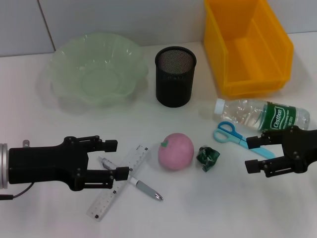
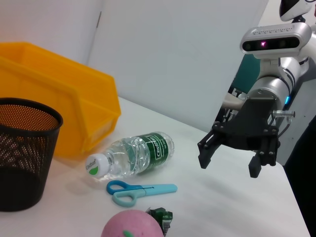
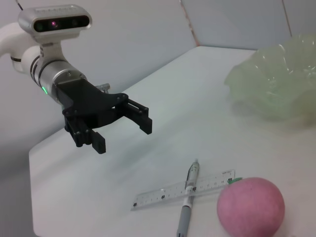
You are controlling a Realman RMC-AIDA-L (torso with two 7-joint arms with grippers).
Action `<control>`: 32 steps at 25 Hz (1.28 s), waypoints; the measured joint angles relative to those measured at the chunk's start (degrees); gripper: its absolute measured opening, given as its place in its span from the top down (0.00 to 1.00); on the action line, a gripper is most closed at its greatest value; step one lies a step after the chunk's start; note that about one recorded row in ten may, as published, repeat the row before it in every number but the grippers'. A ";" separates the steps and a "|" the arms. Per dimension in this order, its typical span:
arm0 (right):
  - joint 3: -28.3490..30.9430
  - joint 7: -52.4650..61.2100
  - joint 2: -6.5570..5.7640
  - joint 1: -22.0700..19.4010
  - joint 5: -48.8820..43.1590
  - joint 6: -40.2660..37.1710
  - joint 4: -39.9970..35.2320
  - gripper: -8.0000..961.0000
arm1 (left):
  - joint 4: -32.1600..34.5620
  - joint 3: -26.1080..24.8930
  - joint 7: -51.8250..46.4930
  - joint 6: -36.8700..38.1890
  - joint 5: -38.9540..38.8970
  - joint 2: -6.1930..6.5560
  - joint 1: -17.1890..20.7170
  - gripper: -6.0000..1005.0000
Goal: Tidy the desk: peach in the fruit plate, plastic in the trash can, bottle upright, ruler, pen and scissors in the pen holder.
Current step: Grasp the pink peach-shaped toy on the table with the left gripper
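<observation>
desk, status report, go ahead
Left gripper open over ruler and pen. Right gripper open by scissors. Peach still on table.

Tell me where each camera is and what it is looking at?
Head view: sits on the robot's head, looks down at the table; both open grippers show, left gripper and right gripper.
Left wrist view: rides the left arm, faces across to the bottle, scissors and the right gripper.
Right wrist view: rides the right arm, faces the ruler, pen and left gripper.
Shared: the peach shows in all three views.
</observation>
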 joint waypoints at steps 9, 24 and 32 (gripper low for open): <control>-0.34 0.01 0.38 -0.32 0.00 1.07 -0.01 0.16 | 0.58 -0.73 2.13 -1.67 0.80 -2.12 -1.17 0.21; -0.33 0.01 0.28 0.05 -0.31 1.80 1.30 0.16 | -2.27 18.15 12.04 -24.80 -2.13 -5.08 -9.11 0.22; -0.33 0.08 0.18 0.18 -0.36 1.81 1.31 0.16 | -1.96 25.37 11.33 -32.58 -3.21 -5.06 -10.86 0.22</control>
